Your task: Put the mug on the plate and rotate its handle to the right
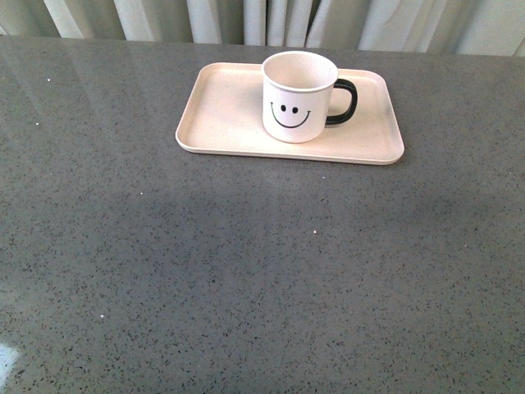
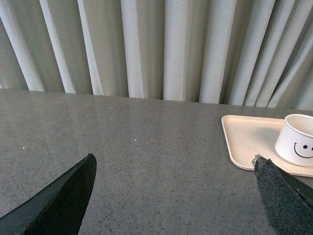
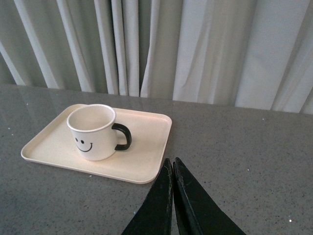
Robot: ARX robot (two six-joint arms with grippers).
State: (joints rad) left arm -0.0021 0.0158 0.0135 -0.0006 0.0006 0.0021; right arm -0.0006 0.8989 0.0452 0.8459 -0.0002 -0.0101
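Observation:
The white mug point(image 1: 297, 96) with a black smiley face stands upright on the cream plate point(image 1: 225, 123), right of its middle. Its black handle point(image 1: 344, 102) points right. The mug also shows in the left wrist view point(image 2: 296, 140) and the right wrist view point(image 3: 93, 132), with the plate point(image 2: 244, 139) point(image 3: 146, 142) under it. My left gripper point(image 2: 173, 164) is open and empty over bare table, left of the plate. My right gripper point(image 3: 172, 164) is shut and empty, just off the plate's near right edge. Neither arm shows in the front view.
The grey speckled table point(image 1: 246, 271) stretches in front of the plate. Pale curtains point(image 1: 271, 18) hang along the table's far edge.

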